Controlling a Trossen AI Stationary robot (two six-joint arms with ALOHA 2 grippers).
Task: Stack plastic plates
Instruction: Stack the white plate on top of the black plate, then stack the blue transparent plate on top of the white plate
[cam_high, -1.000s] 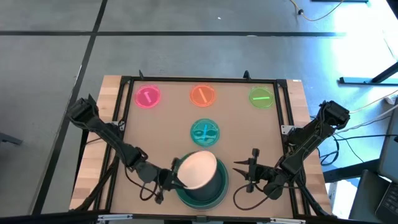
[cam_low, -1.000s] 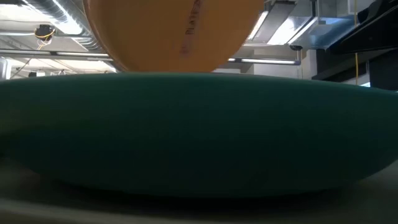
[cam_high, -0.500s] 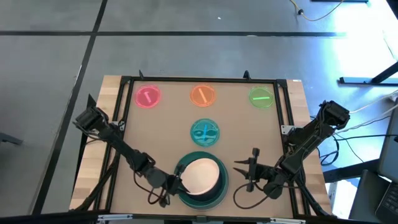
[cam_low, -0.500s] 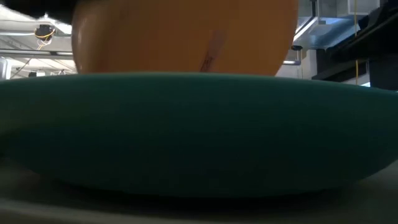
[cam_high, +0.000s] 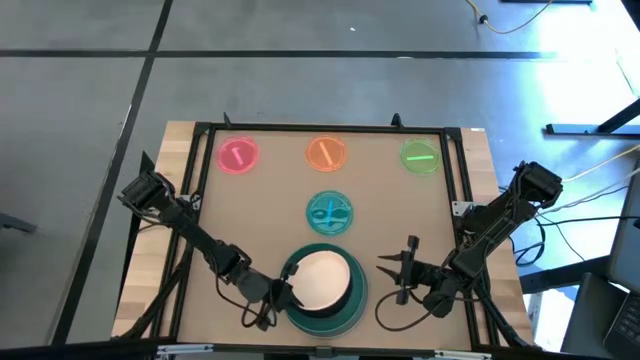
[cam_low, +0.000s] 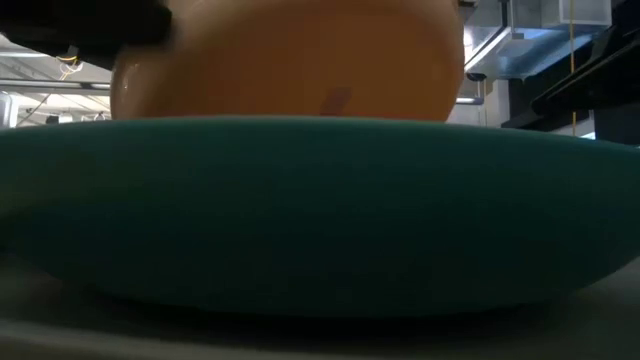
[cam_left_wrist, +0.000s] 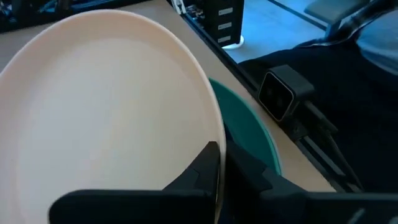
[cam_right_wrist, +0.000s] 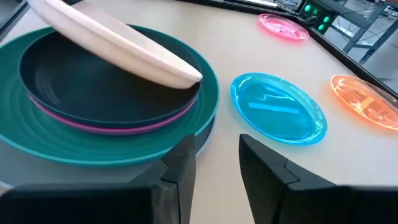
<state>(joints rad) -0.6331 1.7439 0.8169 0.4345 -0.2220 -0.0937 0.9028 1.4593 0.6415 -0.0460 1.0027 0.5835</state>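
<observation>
1. Compared with a second ago, the pale pink plate (cam_high: 322, 280) is seen lowered and flattened over the stack; it was raised and tipped up then, and now sits only slightly tilted above the dark plate (cam_right_wrist: 99, 87)
2. The left gripper (cam_high: 281, 296) is lowered with it, still at the stack's lower left rim
3. The left gripper's fingers (cam_left_wrist: 205, 171) are closed on the pale pink plate's rim, one finger over the edge and one beneath, as shown in the left wrist view
4. Directly under that claw lies the large teal plate (cam_high: 345, 312), holding a magenta plate (cam_right_wrist: 124, 124) and the dark plate; the pale pink plate's far edge rests on the dark plate
5. The right gripper (cam_high: 405, 270) is unchanged, resting just to the right of the stack with its fingers (cam_right_wrist: 180, 168) narrowly parted and holding nothing
6. Ahead of the right claw the clear blue plate (cam_right_wrist: 278, 116) lies flat on the table (cam_high: 265, 215), apart from the stack
7. Farther beyond it, the small pink plate (cam_high: 238, 156), orange plate (cam_high: 326, 153) and green plate (cam_high: 420, 157) are set in a row, well apart from both claws
8. In the low view the teal rim (cam_low: 320, 210) blocks nearly everything, so only the pale plate's underside is seen above it
</observation>
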